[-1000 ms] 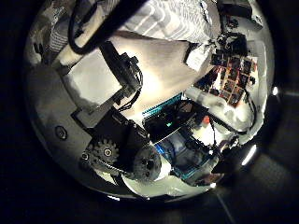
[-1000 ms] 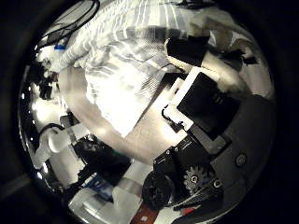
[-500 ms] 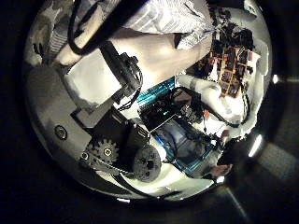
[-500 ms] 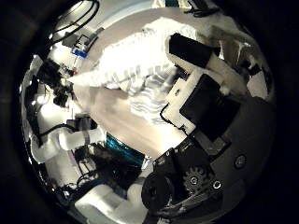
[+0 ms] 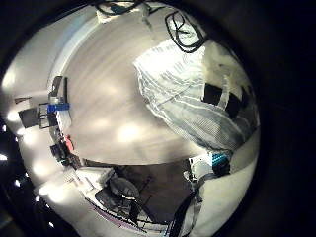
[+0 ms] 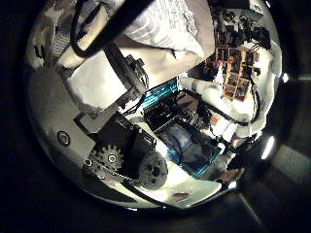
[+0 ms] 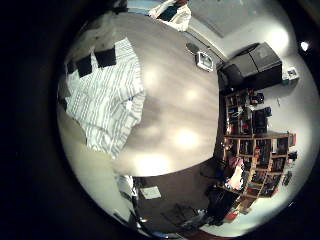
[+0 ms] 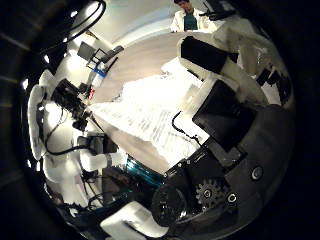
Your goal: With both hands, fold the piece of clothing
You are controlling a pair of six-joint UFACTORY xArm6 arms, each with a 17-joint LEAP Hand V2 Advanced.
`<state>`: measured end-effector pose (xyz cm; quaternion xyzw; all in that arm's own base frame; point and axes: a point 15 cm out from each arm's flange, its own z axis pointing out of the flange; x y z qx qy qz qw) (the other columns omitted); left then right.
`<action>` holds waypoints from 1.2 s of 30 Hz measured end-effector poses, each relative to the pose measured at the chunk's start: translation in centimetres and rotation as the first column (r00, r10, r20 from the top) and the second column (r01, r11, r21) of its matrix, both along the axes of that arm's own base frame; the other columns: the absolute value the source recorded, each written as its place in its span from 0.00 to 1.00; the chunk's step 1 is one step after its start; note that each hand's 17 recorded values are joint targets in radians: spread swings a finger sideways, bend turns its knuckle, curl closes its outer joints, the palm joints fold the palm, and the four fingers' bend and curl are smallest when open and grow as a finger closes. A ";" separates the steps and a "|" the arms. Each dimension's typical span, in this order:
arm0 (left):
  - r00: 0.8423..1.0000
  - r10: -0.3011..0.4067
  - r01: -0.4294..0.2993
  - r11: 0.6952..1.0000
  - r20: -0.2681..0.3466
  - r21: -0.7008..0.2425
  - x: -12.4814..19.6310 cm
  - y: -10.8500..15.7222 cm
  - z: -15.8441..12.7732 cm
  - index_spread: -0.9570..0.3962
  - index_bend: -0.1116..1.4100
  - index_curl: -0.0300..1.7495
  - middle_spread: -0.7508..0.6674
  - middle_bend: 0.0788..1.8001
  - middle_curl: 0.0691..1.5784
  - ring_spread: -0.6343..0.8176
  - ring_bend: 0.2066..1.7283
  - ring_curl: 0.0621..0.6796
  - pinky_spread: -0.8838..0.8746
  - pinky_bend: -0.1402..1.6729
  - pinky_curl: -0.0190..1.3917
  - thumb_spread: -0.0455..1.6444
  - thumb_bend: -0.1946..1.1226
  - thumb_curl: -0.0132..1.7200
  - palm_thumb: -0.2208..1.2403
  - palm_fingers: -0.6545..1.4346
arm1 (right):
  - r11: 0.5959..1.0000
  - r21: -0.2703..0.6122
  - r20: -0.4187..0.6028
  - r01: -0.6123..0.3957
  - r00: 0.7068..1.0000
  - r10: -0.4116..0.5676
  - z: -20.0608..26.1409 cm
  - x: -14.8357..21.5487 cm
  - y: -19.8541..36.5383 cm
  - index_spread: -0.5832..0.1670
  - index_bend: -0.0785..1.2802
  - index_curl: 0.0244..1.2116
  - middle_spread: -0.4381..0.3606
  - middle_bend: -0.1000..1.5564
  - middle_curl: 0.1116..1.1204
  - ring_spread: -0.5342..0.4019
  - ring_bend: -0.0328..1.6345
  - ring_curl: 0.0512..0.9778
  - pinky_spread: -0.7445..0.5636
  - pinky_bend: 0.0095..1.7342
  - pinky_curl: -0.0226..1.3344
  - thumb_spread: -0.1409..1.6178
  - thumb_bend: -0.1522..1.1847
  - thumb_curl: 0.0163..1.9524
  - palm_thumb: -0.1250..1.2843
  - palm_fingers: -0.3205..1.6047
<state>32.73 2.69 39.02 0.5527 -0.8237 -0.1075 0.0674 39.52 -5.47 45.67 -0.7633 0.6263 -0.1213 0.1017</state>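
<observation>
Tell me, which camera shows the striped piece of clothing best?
The right little finger side palm view: the striped clothing hangs nearly whole above the table. Left little finger view shows it bunched; thumb views show parts behind fingers.

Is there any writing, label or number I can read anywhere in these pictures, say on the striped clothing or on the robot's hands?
None can be read.
Striped clothing: only stripes and dark patches, no legible print.
Table: no markings visible.
Left hand and right hand: no readable labels.
Shelves in the background: items too small to read.
</observation>
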 end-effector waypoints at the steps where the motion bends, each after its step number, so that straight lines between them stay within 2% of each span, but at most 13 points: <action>1: 1.000 0.001 -0.001 1.000 -0.003 -0.007 0.0 -0.1 0.0 0.16 0.20 0.81 0.11 0.46 0.59 0.10 0.67 0.70 0.10 0.55 0.51 0.68 0.14 0.34 0.65 0.84 | 1.000 0.008 -0.007 0.000 1.000 0.000 0.0 0.6 0.1 0.44 0.86 0.72 0.33 0.80 0.74 0.35 0.85 0.64 0.36 0.77 0.45 0.74 0.09 0.27 0.72 0.76; 6: 1.000 0.000 0.000 1.000 -0.025 -0.011 -0.4 -0.2 -0.6 0.17 0.20 0.81 0.11 0.46 0.59 0.10 0.67 0.70 0.10 0.54 0.51 0.67 0.14 0.34 0.65 0.84 | 1.000 0.008 -0.055 -0.016 0.998 0.017 -1.2 0.3 0.1 0.39 0.72 0.65 0.31 0.74 0.65 0.32 0.78 0.57 0.27 0.71 0.41 0.74 0.07 0.24 0.56 0.72; 9: 1.000 -0.007 0.007 1.000 -0.025 -0.017 -0.4 0.0 -0.8 0.17 0.20 0.81 0.11 0.46 0.59 0.10 0.67 0.70 0.10 0.54 0.51 0.67 0.14 0.34 0.65 0.84 | 0.999 0.010 -0.149 -0.032 0.988 0.033 -5.4 -1.1 0.0 0.33 0.61 0.61 0.28 0.69 0.60 0.28 0.74 0.53 0.20 0.69 0.38 0.74 0.08 0.22 0.50 0.68; 10: 1.000 -0.005 0.005 1.000 -0.023 -0.017 -0.4 0.1 -0.8 0.17 0.20 0.81 0.11 0.46 0.59 0.10 0.67 0.70 0.10 0.54 0.51 0.67 0.14 0.34 0.65 0.84 | 0.999 0.014 -0.188 -0.036 0.981 0.038 -7.2 -1.8 0.0 0.31 0.58 0.60 0.26 0.66 0.58 0.27 0.72 0.52 0.18 0.69 0.38 0.73 0.08 0.21 0.48 0.63; 14: 1.000 -0.008 0.007 1.000 -0.020 -0.018 0.4 0.1 -0.9 0.17 0.20 0.81 0.11 0.46 0.59 0.10 0.67 0.70 0.10 0.54 0.51 0.67 0.14 0.34 0.65 0.84 | 0.999 0.025 -0.304 -0.047 0.951 0.052 -12.6 -5.1 0.3 0.24 0.44 0.54 0.22 0.61 0.54 0.23 0.69 0.48 0.16 0.68 0.36 0.72 0.08 0.20 0.43 0.56; 21: 1.000 -0.010 0.009 1.000 -0.029 -0.018 0.6 0.1 -1.3 0.17 0.21 0.81 0.11 0.47 0.59 0.10 0.67 0.70 0.10 0.54 0.52 0.67 0.14 0.34 0.65 0.84 | 0.997 0.043 -0.392 -0.067 0.917 0.078 -16.8 -7.9 1.4 0.18 0.38 0.51 0.20 0.54 0.50 0.24 0.64 0.44 0.25 0.62 0.33 0.70 0.09 0.19 0.38 0.45; 29: 1.000 -0.008 0.007 1.000 -0.026 -0.021 0.5 0.0 -1.2 0.17 0.21 0.81 0.11 0.47 0.59 0.10 0.66 0.70 0.10 0.54 0.52 0.68 0.14 0.34 0.65 0.84 | 0.993 0.060 -0.469 -0.101 0.876 0.118 -20.5 -10.3 3.2 0.25 0.32 0.46 0.27 0.49 0.46 0.30 0.61 0.41 0.41 0.56 0.28 0.67 0.08 0.17 0.32 0.34; 33: 1.000 -0.001 0.000 0.999 -0.030 -0.036 0.4 -0.5 -1.3 0.18 0.21 0.81 0.11 0.46 0.59 0.10 0.66 0.70 0.09 0.54 0.52 0.68 0.14 0.34 0.65 0.84 | 0.993 0.059 -0.495 -0.107 0.860 0.122 -21.8 -11.4 3.4 0.31 0.31 0.45 0.31 0.47 0.44 0.34 0.61 0.39 0.48 0.53 0.25 0.66 0.09 0.16 0.30 0.33; 36: 1.000 0.001 -0.002 0.999 -0.025 -0.038 0.3 -0.5 -1.2 0.18 0.21 0.81 0.11 0.47 0.59 0.10 0.66 0.70 0.09 0.53 0.52 0.68 0.14 0.34 0.65 0.84 | 0.993 0.026 -0.518 -0.116 0.848 0.113 -22.2 -11.9 3.1 0.33 0.30 0.44 0.33 0.46 0.44 0.36 0.60 0.38 0.52 0.52 0.24 0.65 0.09 0.16 0.29 0.33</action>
